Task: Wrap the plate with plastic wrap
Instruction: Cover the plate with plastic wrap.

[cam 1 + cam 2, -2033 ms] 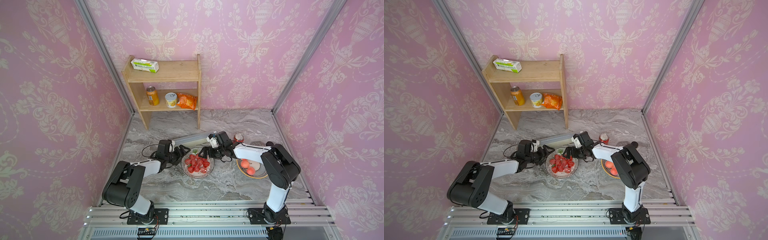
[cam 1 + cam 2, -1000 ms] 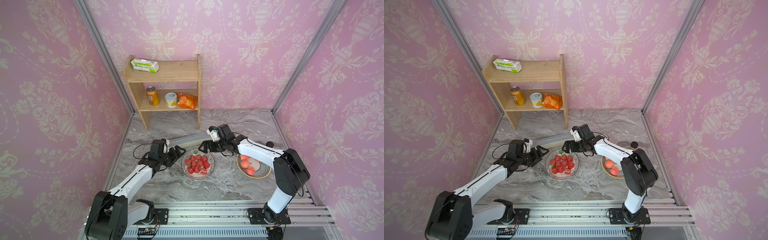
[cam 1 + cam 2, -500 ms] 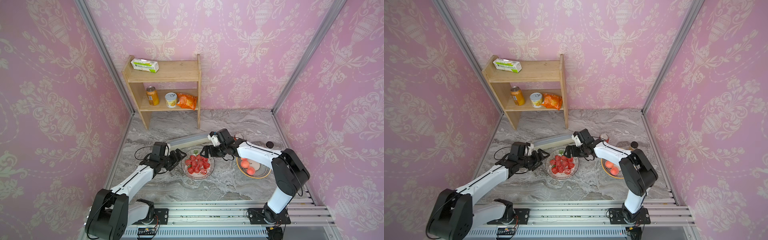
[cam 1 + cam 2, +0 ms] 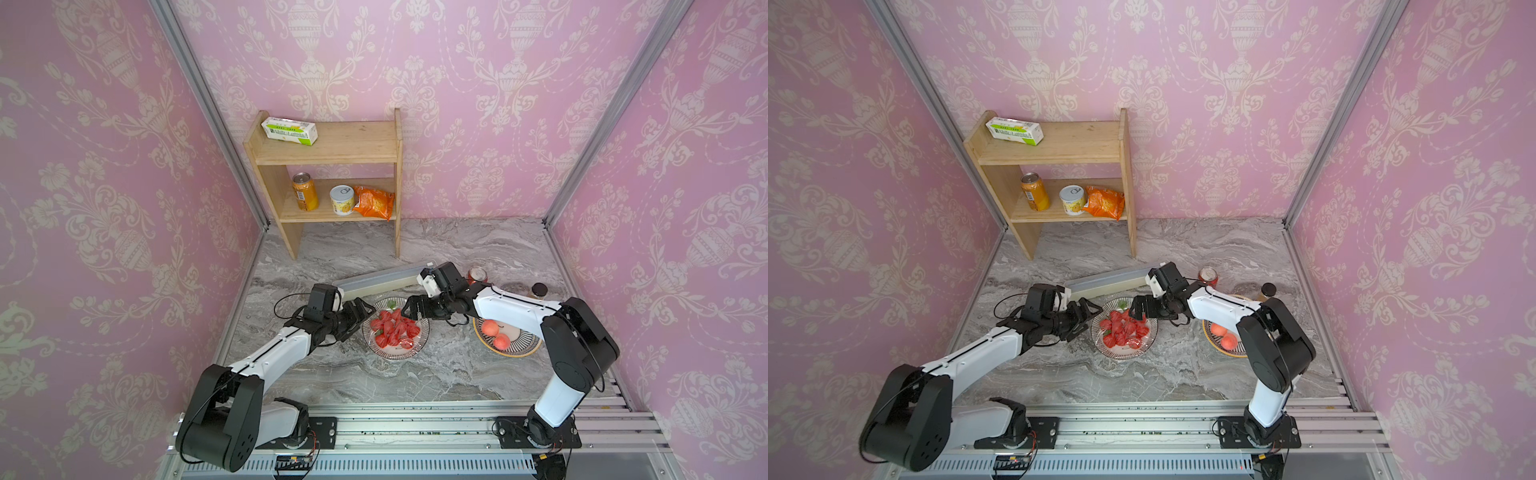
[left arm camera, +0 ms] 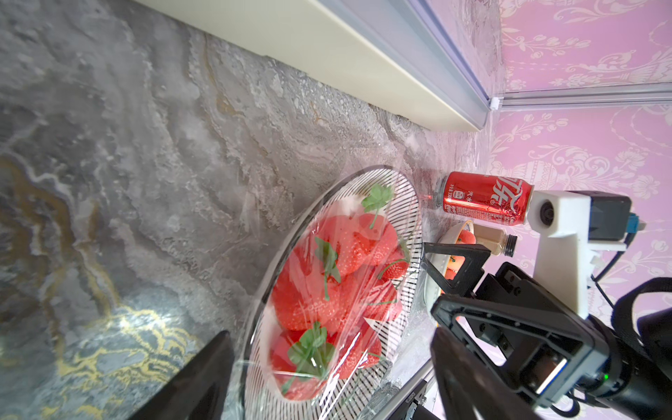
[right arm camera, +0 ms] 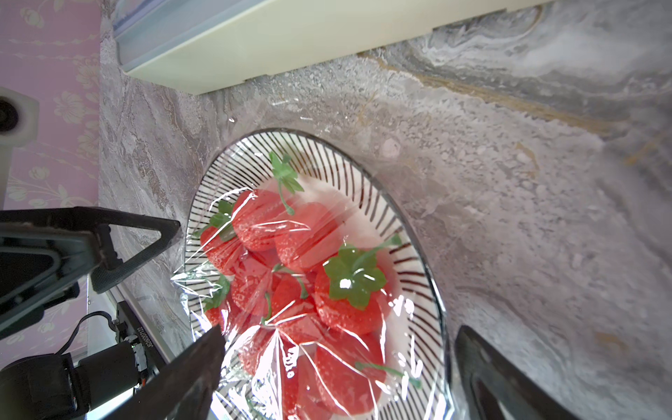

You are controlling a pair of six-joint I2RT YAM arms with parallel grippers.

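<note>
A striped-rim plate (image 4: 400, 355) (image 4: 1126, 354) of strawberries sits mid-table. Clear, crinkly plastic wrap (image 6: 291, 327) (image 5: 329, 291) lies over the fruit and spills past the rim (image 6: 327, 145). The long cream dispenser box (image 4: 382, 280) (image 4: 1108, 282) lies just behind the plate. My left gripper (image 4: 360, 318) (image 4: 1090, 318) (image 5: 327, 378) is open at the plate's left edge, its fingers on either side of the rim (image 5: 407, 189). My right gripper (image 4: 411, 309) (image 4: 1138, 309) (image 6: 342, 363) is open over the far right edge. Neither holds anything.
A second plate (image 4: 519, 351) with peaches sits to the right under the right arm. A red can (image 4: 477, 274) and a dark-capped bottle (image 4: 538, 289) stand behind it. A wooden shelf (image 4: 332, 153) at the back left holds a green-and-white carton (image 4: 289, 131), cans and a snack bag.
Over the last second both grippers have closed in on the plate from either side and dropped lower. Both stay open, and the plate and box have not moved.
</note>
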